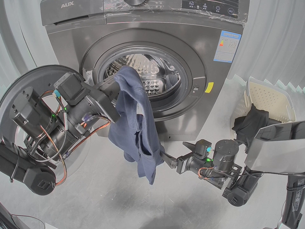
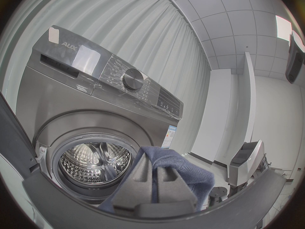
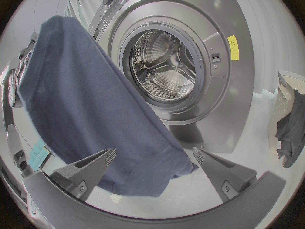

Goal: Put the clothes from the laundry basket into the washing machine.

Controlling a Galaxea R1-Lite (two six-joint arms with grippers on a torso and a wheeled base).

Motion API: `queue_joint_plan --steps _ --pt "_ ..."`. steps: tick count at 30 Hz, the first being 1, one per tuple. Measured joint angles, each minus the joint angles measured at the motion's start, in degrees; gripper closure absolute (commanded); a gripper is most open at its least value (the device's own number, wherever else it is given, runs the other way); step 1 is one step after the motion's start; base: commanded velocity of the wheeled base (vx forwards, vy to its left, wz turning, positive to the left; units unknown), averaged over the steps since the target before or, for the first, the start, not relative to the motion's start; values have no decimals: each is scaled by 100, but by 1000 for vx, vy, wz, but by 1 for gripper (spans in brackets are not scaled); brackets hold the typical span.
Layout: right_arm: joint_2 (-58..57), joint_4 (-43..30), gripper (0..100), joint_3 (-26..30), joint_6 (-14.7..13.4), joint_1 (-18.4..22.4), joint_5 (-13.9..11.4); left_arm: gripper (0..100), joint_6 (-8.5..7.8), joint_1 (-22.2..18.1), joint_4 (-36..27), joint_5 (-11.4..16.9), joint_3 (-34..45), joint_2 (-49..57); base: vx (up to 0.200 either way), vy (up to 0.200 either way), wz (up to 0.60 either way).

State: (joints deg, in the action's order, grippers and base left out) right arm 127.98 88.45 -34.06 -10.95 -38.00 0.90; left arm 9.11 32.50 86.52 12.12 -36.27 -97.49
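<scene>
**Blue garment held up at the washer's mouth, right jaws wide below**

The left arm is raised and stretched forward from the robot's left, its wrist level with the round opening. The left gripper (image 1: pixel 115 80) sits just before the near-left rim of the drum (image 1: pixel 152 70). Its jaws are clamped on the top fold of the blue garment (image 1: pixel 136 124). In the left wrist view, cloth bunches over and between the closed pads (image 2: pixel 168 182).

From that pinch the blue garment hangs long and loose. It drapes over the left part of the opening and falls below the front of the washing machine (image 1: pixel 190 38), toward the floor.

The right arm is held low, its forearm pointing in from the robot's right. The right gripper (image 1: pixel 174 150) is at the garment's lower hem, its jaws spread wide. In the right wrist view the hem's corner hangs in the gap between them (image 3: pixel 154 153). I cannot tell whether cloth touches either jaw.

The washer's door (image 1: pixel 31 80) is swung open to the left, behind the left arm. The laundry basket (image 1: pixel 270 96) stands on the floor to the right of the machine, near the right arm. A dark garment (image 1: pixel 251 121) spills over its near rim.
</scene>
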Motion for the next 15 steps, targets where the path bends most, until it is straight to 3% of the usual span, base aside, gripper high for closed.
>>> queue_joint_plan --steps 3,11,15 --pt "223 -5 0 -319 30 -63 -50 100 0 0 0 0 7 0 0 0 0" --pt "479 -7 0 -830 85 -834 -174 100 0 13 2 0 27 0 0 0 0" --pt "516 -7 0 -1059 90 -1029 -210 100 0 43 5 2 38 0 0 0 0"
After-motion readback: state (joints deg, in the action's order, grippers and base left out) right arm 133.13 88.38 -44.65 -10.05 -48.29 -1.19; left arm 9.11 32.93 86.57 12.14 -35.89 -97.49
